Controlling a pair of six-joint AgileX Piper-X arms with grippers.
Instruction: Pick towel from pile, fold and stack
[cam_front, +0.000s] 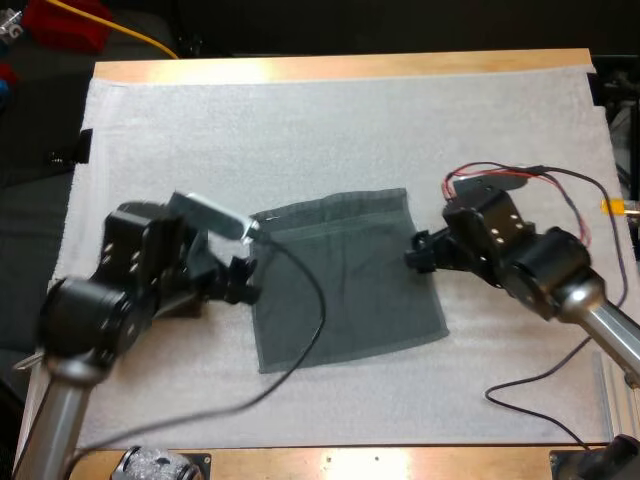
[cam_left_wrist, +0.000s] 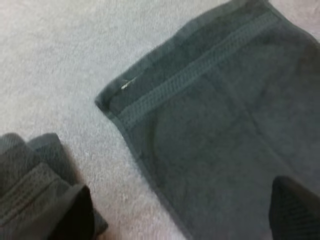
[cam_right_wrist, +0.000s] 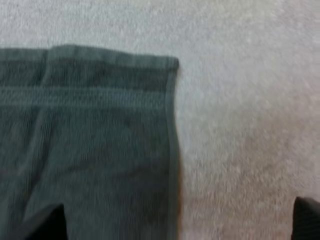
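We held our left gripper (cam_front: 241, 281) and right gripper (cam_front: 414, 254), both with fingers apart, at opposite edges of the dark grey-green towel (cam_front: 345, 290) spread flat mid-way across the white mat (cam_front: 300, 130), with both arms in motion.

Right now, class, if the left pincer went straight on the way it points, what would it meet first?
Most likely the towel, near its edge facing the left pincer; the height above it is unclear.
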